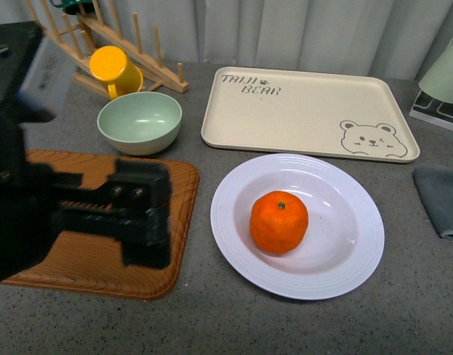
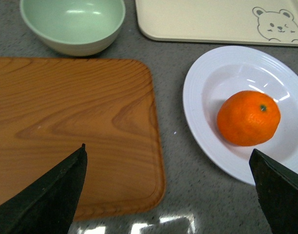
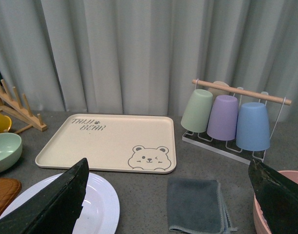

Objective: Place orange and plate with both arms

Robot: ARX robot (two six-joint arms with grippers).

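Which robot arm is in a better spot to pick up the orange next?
Probably the left arm. Its open fingers hang over the wooden tray beside the plate, and its camera sees the orange close by. The right arm camera faces the curtain and shows only the plate's edge.

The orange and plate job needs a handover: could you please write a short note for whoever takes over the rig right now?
Left end effector: open, empty, above the wooden tray.
Right end effector: open, empty, facing the bear tray; not in the front view.
The orange sits in the plate, which stands on the grey table between the two trays.
Done: orange in plate, nothing held.
Left: probably only pulling the arms clear; confirm the plate's spot is final.
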